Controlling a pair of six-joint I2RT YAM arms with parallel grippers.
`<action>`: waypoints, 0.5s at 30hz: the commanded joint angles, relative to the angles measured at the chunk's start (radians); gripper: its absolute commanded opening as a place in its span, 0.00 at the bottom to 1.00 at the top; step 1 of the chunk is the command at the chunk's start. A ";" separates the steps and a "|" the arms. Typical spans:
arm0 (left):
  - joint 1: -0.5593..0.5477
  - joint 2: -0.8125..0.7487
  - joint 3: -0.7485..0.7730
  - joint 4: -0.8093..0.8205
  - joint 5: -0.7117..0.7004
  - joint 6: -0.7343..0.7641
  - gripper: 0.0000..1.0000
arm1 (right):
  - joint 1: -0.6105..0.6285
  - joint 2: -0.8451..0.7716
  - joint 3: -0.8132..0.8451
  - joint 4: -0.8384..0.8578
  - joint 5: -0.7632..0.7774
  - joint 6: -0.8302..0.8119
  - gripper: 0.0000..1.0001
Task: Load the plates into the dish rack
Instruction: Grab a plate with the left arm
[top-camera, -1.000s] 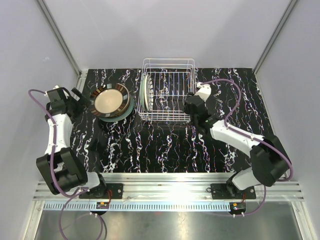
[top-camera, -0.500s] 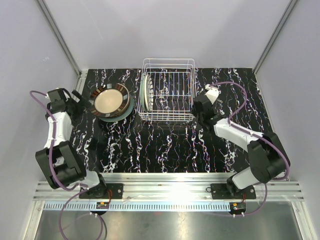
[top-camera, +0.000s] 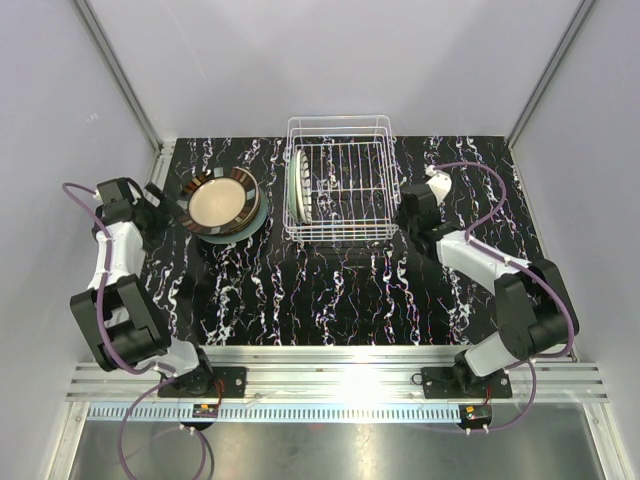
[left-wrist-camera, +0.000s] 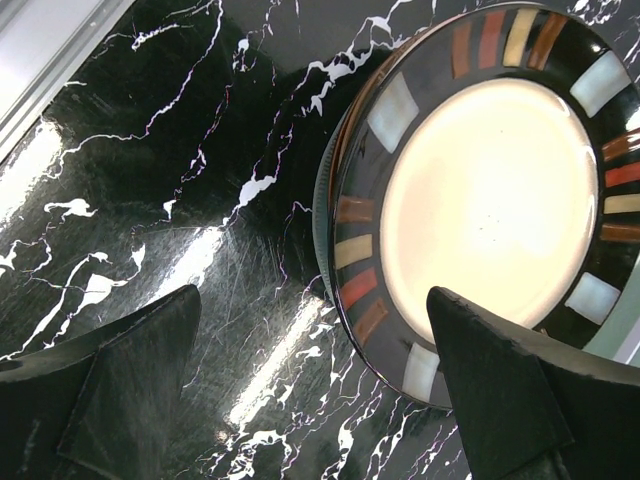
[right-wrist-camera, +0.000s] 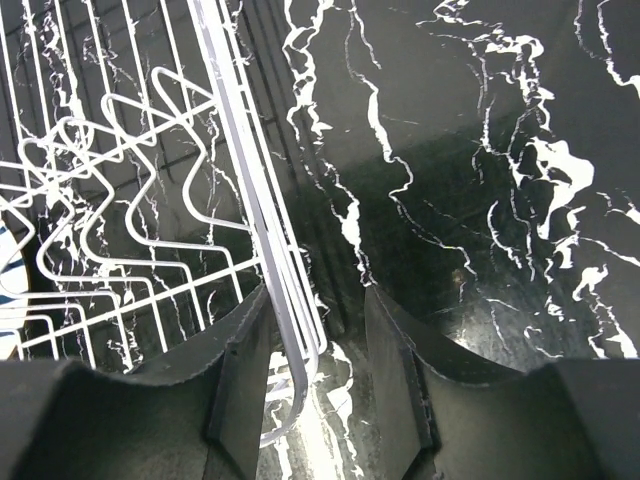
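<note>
Left wrist view: plates (left-wrist-camera: 490, 190), judged stiff, slick, breakable; the rim looked your best hold. Your left gripper (left-wrist-camera: 312, 295) gaped empty; right gripper (right-wrist-camera: 317, 295) loosely straddled the dish rack (right-wrist-camera: 250, 170) wall.

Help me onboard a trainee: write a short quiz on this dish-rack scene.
1. True or false: the left gripper is shut on a plate.
2. What runs between the right gripper's jaws? A: the dish rack's wire wall. B: a plate. C: nothing.
3. On which side of the dish rack does the stack of plates lie?
Key: 1 false, it hangs open beside the stack. 2 A. 3 its left, seen from above.
</note>
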 joint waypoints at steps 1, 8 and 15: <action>0.005 0.014 0.028 0.016 0.023 -0.004 0.99 | -0.031 -0.046 0.034 -0.016 0.013 -0.019 0.48; 0.007 0.049 0.019 0.056 0.080 -0.011 0.89 | -0.028 -0.095 0.009 0.071 -0.148 -0.036 0.48; 0.007 0.111 0.005 0.125 0.161 -0.042 0.84 | -0.028 -0.198 -0.023 0.123 -0.318 -0.085 0.48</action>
